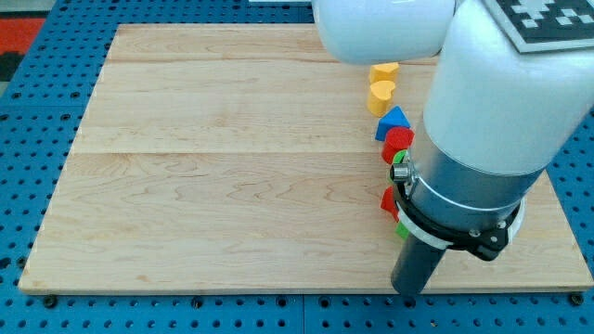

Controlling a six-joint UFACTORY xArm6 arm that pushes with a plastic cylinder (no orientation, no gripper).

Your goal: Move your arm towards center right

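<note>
My tip point(408, 293) rests on the wooden board point(232, 167) near its bottom edge at the view's lower right. A column of blocks runs down the right side above it: a yellow block point(383, 71) partly under the arm, a yellow heart-shaped block point(380, 96), a blue triangular block point(393, 121), a red block point(399, 142), then a small piece of green point(398, 157), another red block point(390, 199) and a green block point(403, 229), the last three mostly hidden behind the arm. The tip is just below the green block.
The large white and grey arm body point(492, 121) covers the view's right side and hides that part of the board. Blue pegboard point(28, 139) surrounds the board. The board's bottom edge point(278, 293) lies level with the tip.
</note>
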